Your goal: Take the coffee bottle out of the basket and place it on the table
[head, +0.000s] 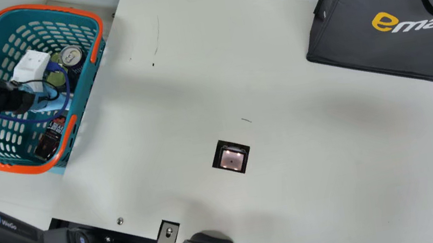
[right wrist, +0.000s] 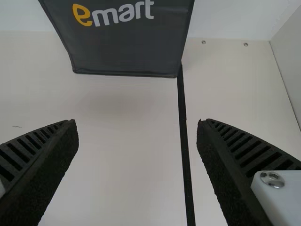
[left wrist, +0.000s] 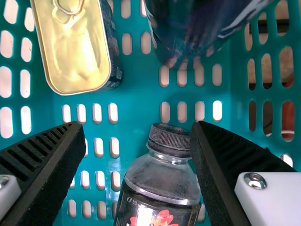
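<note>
Teal and orange at the left of the main view: the basket [head: 85, 93], under the end of the black left arm [head: 21, 242]. Down inside, the left gripper [left wrist: 137, 124], with jaws wide apart and a hold on nothing. Also inside, low down, the bottle [left wrist: 160, 183], lying or leaning, can't tell which. Cap [left wrist: 169, 136] seen between the two fingers, close to one; can't tell if touching. Beyond the bottle, a gold tin [left wrist: 75, 47] and a dark can [head: 71, 55].

Now at the grab step, by the look of it: near the bottle, but no grip yet. Next, get one finger on each side, go down a bit and squeeze below the cap. Then lift up past the rim. Could bump the can.

Further right, the cream table [head: 195, 98], where to put the bottle. Far right, a dark bag [head: 357, 18] and the right gripper [right wrist: 137, 121], above the table, wide open and empty.
</note>
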